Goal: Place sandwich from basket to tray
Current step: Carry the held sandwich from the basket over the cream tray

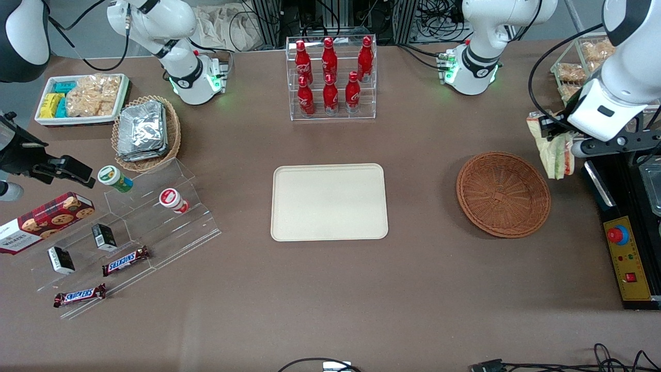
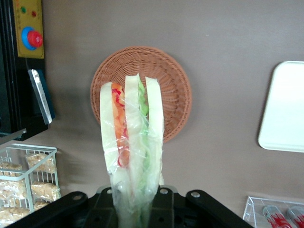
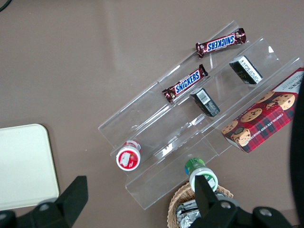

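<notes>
front view, near to far: bare brown table at the bottom of the frame. mid frame, the cream tray [image 1: 329, 202] lies flat with nothing on it. right of centre, the brown wicker basket [image 1: 503, 194] holds nothing.

at the right edge of the frame, the gripper [image 1: 560, 142] hangs in the air above the table, just off the basket's rim toward the working arm's end. its fingers are clamped on the wrapped sandwich [image 1: 553, 150], which hangs clear of the table. in the wrist view the sandwich [image 2: 133, 142] stands out from the gripper [image 2: 135, 209], with the basket [image 2: 175, 90] below it and a corner of the tray [image 2: 285, 107] to one side.

handling, my judgement: light, soft bread in slick clear wrap; squashes easily and could slide. the hold looks to be on one narrow end, so it may swing. a moderate squeeze across the flat bread faces seems safest.

top centre of the frame: a rack of red bottles [image 1: 330, 77].
</notes>
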Controlling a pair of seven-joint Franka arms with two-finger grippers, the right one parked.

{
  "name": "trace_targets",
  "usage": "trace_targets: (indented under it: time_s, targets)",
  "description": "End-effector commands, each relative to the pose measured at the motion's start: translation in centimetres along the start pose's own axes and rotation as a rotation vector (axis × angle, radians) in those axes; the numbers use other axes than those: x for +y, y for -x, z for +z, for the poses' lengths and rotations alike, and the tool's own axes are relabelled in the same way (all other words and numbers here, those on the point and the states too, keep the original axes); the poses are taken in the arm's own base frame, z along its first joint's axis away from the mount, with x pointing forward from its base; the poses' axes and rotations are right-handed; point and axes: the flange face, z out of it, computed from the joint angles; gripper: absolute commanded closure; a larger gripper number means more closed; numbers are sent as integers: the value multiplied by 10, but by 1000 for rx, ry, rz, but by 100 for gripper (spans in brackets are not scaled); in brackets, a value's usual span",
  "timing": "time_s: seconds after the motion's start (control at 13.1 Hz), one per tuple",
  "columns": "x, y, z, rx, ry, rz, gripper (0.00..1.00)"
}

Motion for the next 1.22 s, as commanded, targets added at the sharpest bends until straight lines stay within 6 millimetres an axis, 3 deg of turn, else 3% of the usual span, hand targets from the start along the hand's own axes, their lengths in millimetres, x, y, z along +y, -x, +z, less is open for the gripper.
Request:
trace_targets:
  time_s: [0.0, 0.15, 0.46, 0.61, 0.76, 1.14]
  targets:
    - [47, -8, -14, -6, -2, 89, 81]
    - [109, 6, -14, 1, -10, 171, 81]
    - [246, 30, -23, 7, 71, 114, 81]
    - [282, 41, -21, -12, 108, 110, 81]
    - [292, 43, -11, -11, 106, 121, 80]
    - [332, 34, 124, 38, 25, 164, 79]
